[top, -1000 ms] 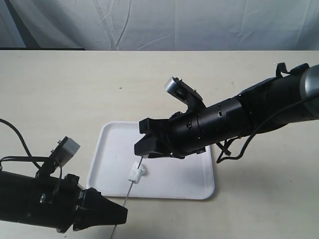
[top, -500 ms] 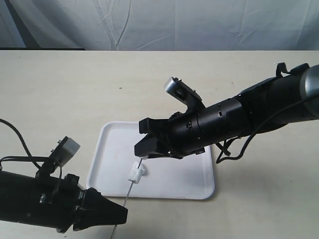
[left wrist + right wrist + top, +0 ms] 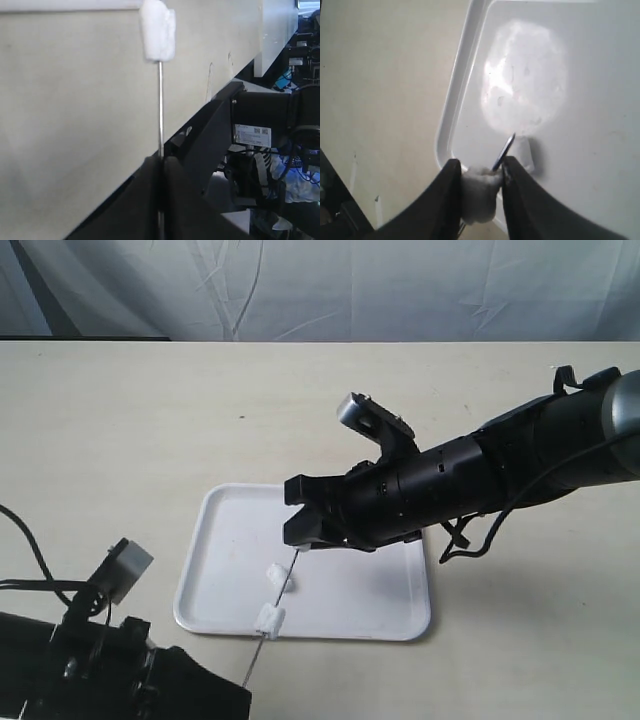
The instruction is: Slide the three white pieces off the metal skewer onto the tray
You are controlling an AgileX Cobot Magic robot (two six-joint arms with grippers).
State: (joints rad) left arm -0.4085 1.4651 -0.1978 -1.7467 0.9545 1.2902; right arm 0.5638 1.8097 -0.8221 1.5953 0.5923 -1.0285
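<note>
The white tray [image 3: 370, 590] lies mid-table. My left gripper [image 3: 243, 687] [image 3: 161, 159] is shut on the near end of the metal skewer [image 3: 255, 650] [image 3: 160, 100]. The rod slants up over the tray's front rim. One white piece [image 3: 268, 619] [image 3: 158, 30] is threaded on it at that rim. Another white piece [image 3: 280, 577] [image 3: 525, 152] lies loose on the tray [image 3: 580, 150]. A third piece is at the skewer's tip. My right gripper [image 3: 298, 540] [image 3: 481, 162] hovers at the skewer's tip [image 3: 504, 150], its fingers slightly apart. The third piece [image 3: 479, 192] is in the gap, between the fingertips.
The beige table [image 3: 120, 440] stretches around the tray, with a pale cloth backdrop [image 3: 320, 290] behind it. The right arm [image 3: 520, 460] reaches in from the right above the tray's right half. A cable [image 3: 30, 540] loops near the left arm.
My left arm has drawn back toward the near edge, pulling the skewer with it. The white cluster split: one piece stayed on the tray, one rode the rod to the front rim. The right gripper barely shifted.
</note>
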